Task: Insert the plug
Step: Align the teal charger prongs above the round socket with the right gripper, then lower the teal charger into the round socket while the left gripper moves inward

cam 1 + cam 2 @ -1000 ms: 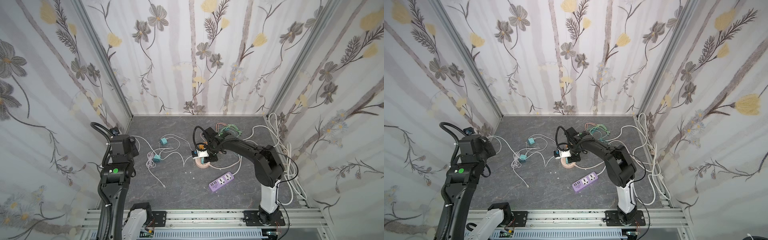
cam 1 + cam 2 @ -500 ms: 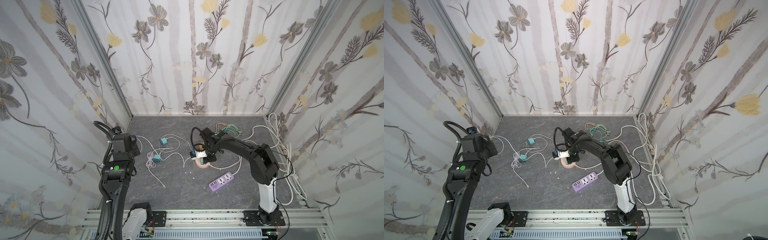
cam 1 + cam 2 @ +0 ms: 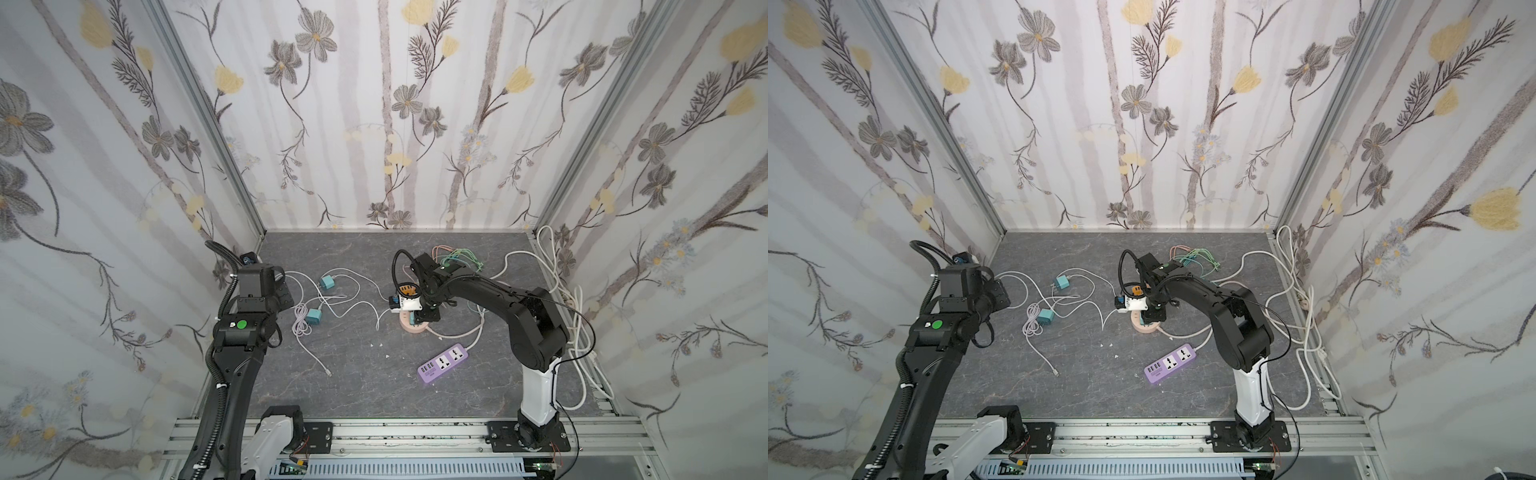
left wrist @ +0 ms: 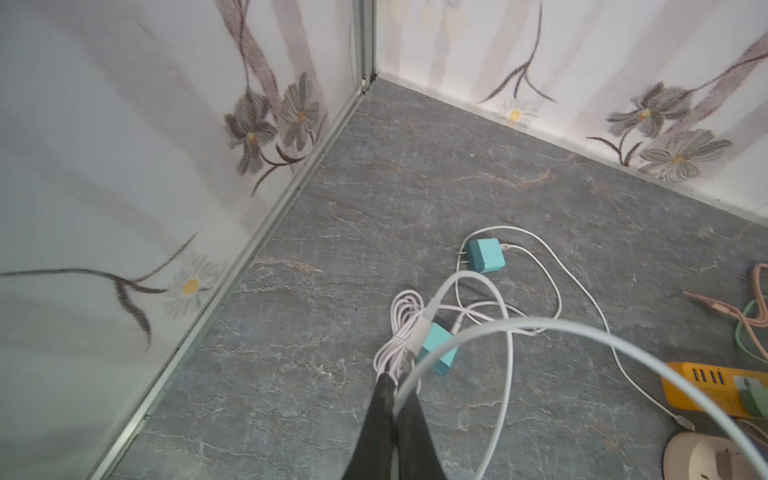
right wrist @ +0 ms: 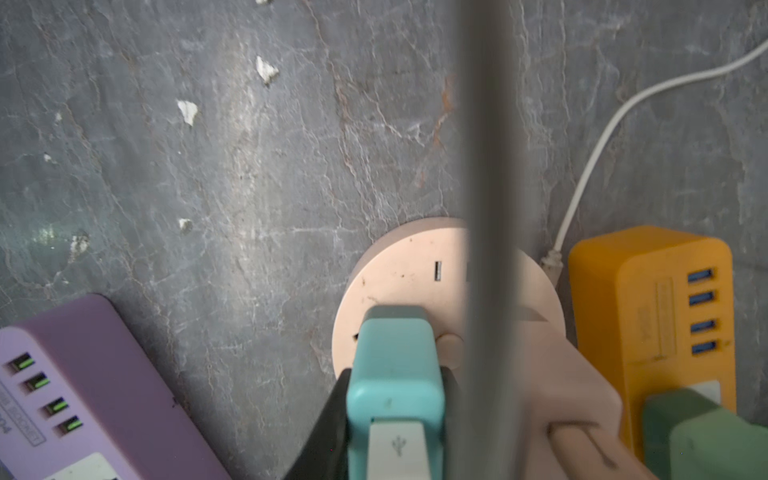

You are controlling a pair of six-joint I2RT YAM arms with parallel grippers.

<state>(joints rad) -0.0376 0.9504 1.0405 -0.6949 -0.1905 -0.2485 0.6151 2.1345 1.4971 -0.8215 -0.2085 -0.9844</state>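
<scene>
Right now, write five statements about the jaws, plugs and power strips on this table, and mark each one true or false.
1. The right jaws grip a teal plug. True.
2. That plug is over the purple strip. False: it is over the round pink socket; the purple power strip lies apart from it.
3. A green plug sits on the orange power strip. True.
4. Nothing teal lies loose on the table. False: two teal chargers lie there among white cables.
5. The left jaws are open and empty. False: they are shut on a white cable.
</scene>
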